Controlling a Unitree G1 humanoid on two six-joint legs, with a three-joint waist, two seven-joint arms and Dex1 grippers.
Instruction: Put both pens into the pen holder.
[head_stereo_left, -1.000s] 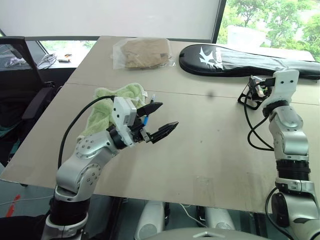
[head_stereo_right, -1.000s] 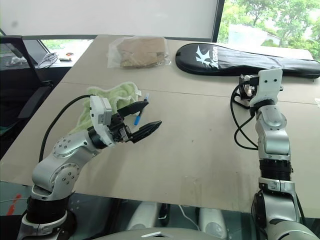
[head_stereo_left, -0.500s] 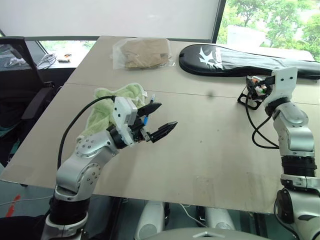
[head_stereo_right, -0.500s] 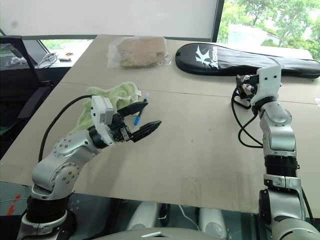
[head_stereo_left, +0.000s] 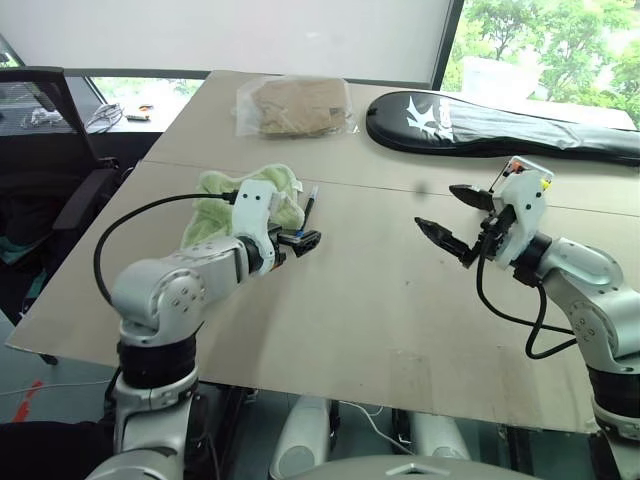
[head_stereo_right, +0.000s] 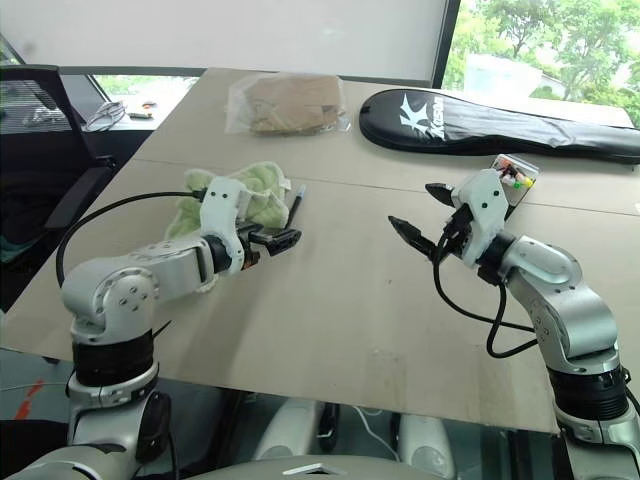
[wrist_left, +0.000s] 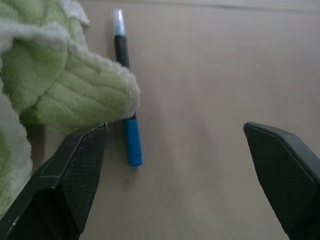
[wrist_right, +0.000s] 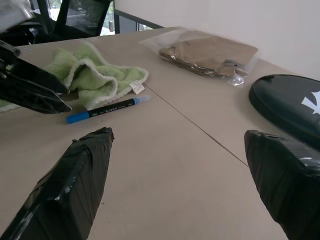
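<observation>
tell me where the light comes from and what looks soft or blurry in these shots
Head views: daylight enters through the window at the far right, and the table is evenly lit. Left wrist view: the blue-capped pen and green towel look soft. Right wrist view: the near black fingers are blurred, the pen sharper.

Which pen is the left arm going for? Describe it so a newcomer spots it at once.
Start at the crumpled light-green terry towel on the left half of the tan wooden table. Along the towel's edge facing the table's middle lies a slim black pen with a blue cap, partly tucked under the cloth. It is the sole thin straight stick there, just beyond the open left end effector.
</observation>
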